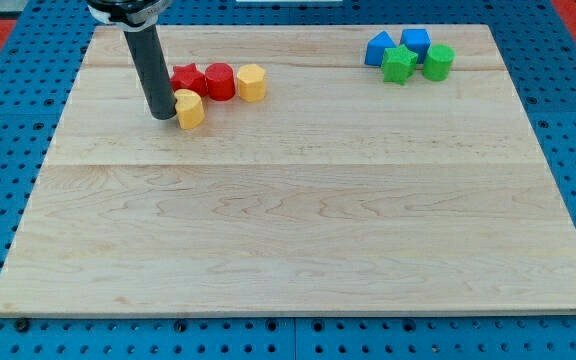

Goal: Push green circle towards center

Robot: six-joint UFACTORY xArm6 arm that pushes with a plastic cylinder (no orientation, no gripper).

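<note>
The near half of the desk (298, 250) is bare wood, and so is the centre where the green circle has to end up. Further back at the view's left, my tip (162, 116) sits just left of a yellow block (189, 109), touching or nearly so; behind it lie a red star (188, 79), a red cylinder (219, 81) and a second yellow block (252, 82) in a row. This arm has no fingers to spread or press together, only the rod. At the far right, the green circle (438, 62) sits at the right end of a tight cluster with a green star (399, 65), a blue triangle (378, 49) and a blue cube (415, 42). I judge the approach has not started: my tip is well apart from the target. Next I would need to travel across, come round to the circle's far right side, and push toward the view's bottom left, minding the green star beside it.
</note>
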